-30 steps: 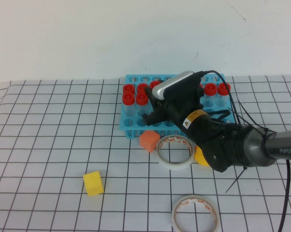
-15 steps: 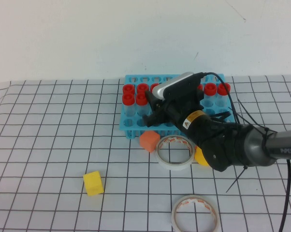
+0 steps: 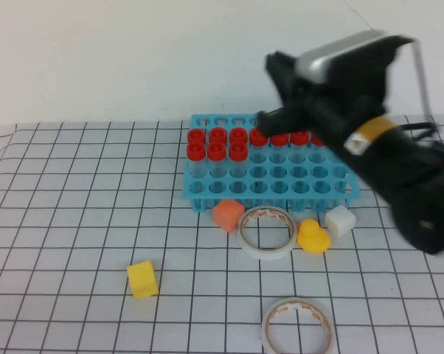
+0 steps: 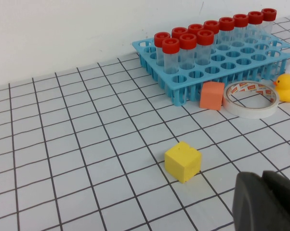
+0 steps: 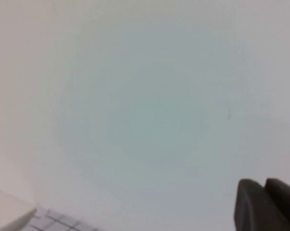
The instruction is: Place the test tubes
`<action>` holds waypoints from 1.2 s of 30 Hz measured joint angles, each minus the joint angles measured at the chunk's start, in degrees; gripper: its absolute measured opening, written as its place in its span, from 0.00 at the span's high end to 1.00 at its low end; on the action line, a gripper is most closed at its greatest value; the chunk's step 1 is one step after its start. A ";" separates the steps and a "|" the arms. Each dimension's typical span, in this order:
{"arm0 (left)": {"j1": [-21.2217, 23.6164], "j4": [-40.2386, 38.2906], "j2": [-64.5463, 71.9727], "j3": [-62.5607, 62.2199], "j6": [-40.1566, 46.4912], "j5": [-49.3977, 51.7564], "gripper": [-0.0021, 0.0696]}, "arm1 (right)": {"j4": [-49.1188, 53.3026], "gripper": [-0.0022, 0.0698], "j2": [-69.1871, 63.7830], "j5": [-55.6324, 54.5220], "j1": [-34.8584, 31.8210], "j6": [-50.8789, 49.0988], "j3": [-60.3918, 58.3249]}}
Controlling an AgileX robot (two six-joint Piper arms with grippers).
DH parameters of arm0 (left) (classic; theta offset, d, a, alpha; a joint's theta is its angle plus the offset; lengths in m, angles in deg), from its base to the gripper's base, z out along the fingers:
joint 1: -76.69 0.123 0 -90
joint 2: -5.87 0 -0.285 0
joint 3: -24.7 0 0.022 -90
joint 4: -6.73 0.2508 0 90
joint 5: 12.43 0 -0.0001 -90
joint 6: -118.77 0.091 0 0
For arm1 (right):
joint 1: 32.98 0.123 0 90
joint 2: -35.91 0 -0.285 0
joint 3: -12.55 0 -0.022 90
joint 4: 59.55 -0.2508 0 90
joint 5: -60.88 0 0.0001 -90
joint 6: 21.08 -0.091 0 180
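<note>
One left tool away from cube, right tool above rack edge

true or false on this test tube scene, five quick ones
1. The right tool hangs high over the rack, shut and empty. True.
2. The orange cube lies inside the tape roll by the rack. False: it sits beside it.
3. Three capped tubes stand in the rack's second row from the wall. True.
4. The duck stands on the rack. False: it is on the table beside the white cube.
5. The left tool is shut, away from the yellow cube. True.
</note>
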 joint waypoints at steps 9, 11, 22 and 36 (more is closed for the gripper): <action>0.00 0.00 0.00 0.00 0.00 0.00 0.97 | 5.46 0.97 28.40 16.94 0.00 -0.14 -18.80; 0.00 0.00 0.00 0.00 0.00 0.00 0.97 | 6.58 0.97 34.54 22.53 0.00 -0.14 -21.18; 0.00 0.00 0.00 0.00 0.00 0.00 0.97 | 7.12 0.97 67.76 56.45 0.00 -0.27 -29.35; 0.00 0.00 0.00 0.00 -0.13 0.00 0.97 | 10.37 0.97 92.60 68.42 0.00 -0.66 -41.95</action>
